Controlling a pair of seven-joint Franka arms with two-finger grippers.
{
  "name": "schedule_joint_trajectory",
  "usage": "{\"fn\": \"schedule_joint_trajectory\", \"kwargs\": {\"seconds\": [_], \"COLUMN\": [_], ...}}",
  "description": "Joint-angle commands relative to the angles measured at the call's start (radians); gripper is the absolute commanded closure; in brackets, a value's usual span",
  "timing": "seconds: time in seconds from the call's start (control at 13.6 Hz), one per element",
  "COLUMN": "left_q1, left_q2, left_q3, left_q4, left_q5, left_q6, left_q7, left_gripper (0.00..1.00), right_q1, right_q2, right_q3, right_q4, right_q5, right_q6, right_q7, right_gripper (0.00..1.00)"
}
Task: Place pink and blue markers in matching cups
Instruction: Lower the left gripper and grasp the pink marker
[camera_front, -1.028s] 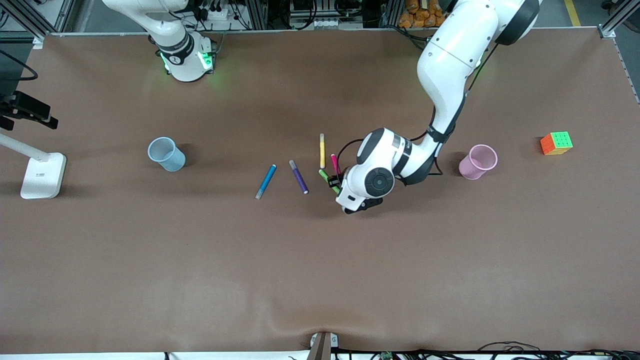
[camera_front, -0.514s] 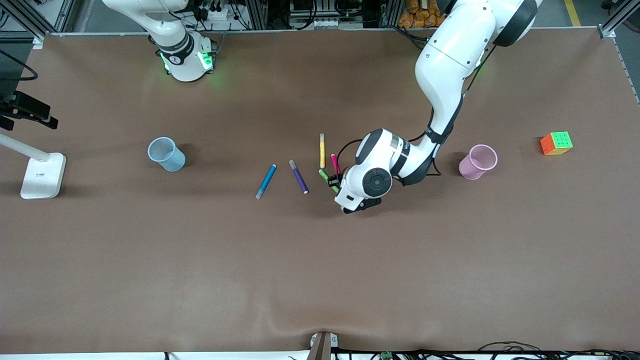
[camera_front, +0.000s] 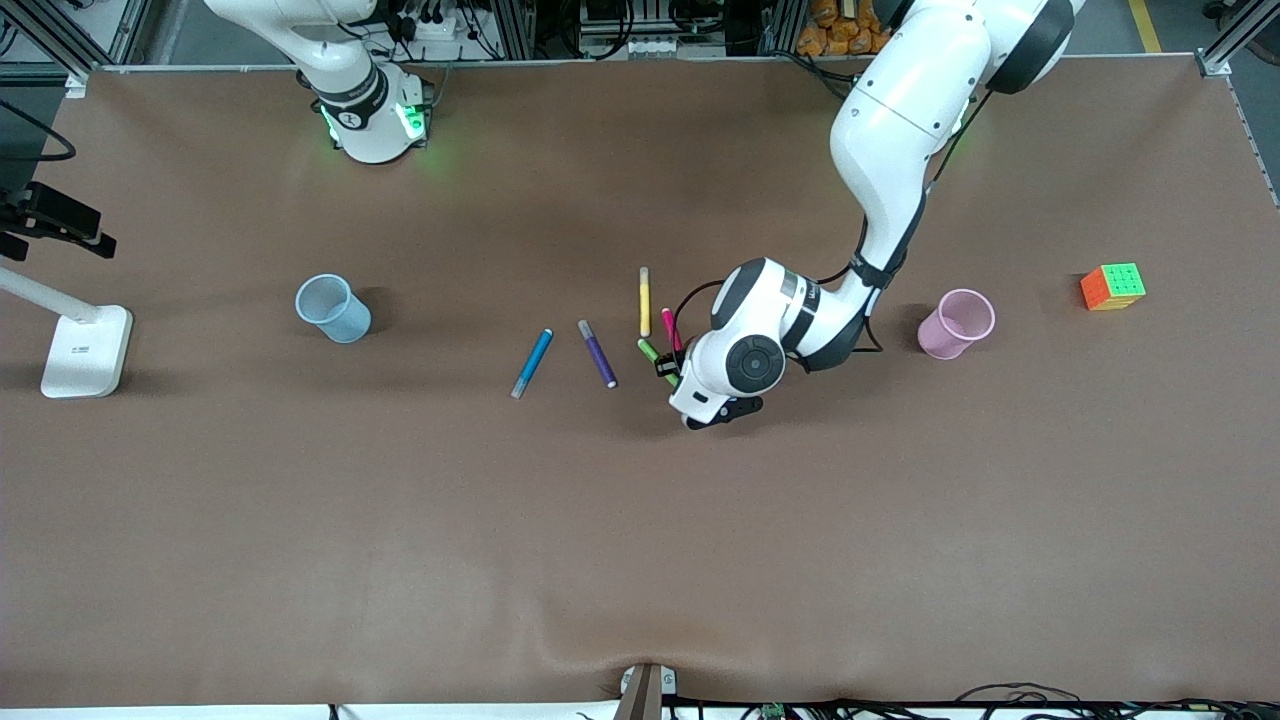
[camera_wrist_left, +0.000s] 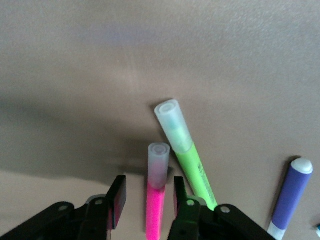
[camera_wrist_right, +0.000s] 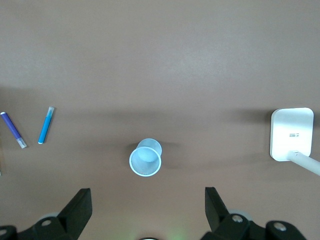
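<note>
We see the left gripper (camera_wrist_left: 147, 200) low at the table with its fingers (camera_wrist_left: 118, 200) apart on either side of the pink marker (camera_wrist_left: 156, 200), not yet closed on it; the green pen (camera_wrist_left: 187, 157) lies just beside. The blue marker (camera_front: 532, 362) lies between the pens and the blue cup (camera_front: 332, 307) (the pink cup (camera_front: 956, 323) stands toward the left arm's end). The right gripper (camera_wrist_right: 147, 210) waits released, high over the blue cup.
</note>
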Motion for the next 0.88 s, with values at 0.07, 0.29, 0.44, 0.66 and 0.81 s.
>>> {"fn": "schedule_joint_trajectory", "kwargs": {"seconds": [0.07, 0.29, 0.44, 0.66, 0.81], "left_q1": [-0.01, -0.01, -0.013, 0.009, 0.036], "left_q2": [0.023, 0.023, 0.016, -0.042, -0.108], "left_q3": [0.008, 0.008, 0.016, 0.014, 0.019], "left_q4": [0.025, 0.025, 0.023, 0.017, 0.018], "left_q5": [0.013, 0.015, 0.041, 0.119, 0.127], "left_q6": [0.013, 0.013, 0.013, -0.008, -0.103], "left_q7": [0.025, 0.025, 0.027, 0.021, 0.018], "left_gripper": [0.62, 0.88, 1.0, 1.0, 1.0], "right_q1": [-0.007, -0.004, -0.004, -0.006, -0.006], "right_q2": [0.002, 0.002, 0.002, 0.003, 0.002], "right_q3": [0.007, 0.007, 0.008, 0.007, 0.008], "right_q4": [0.011, 0.011, 0.011, 0.01, 0.01], "right_q5": [-0.005, -0.005, -0.005, -0.005, -0.005], "right_q6": [-0.008, -0.01, -0.01, -0.01, -0.01], "right_q7": [-0.004, 0.0, 0.0, 0.0, 0.003], "right_gripper": [0.0, 0.0, 0.0, 0.0, 0.0]}}
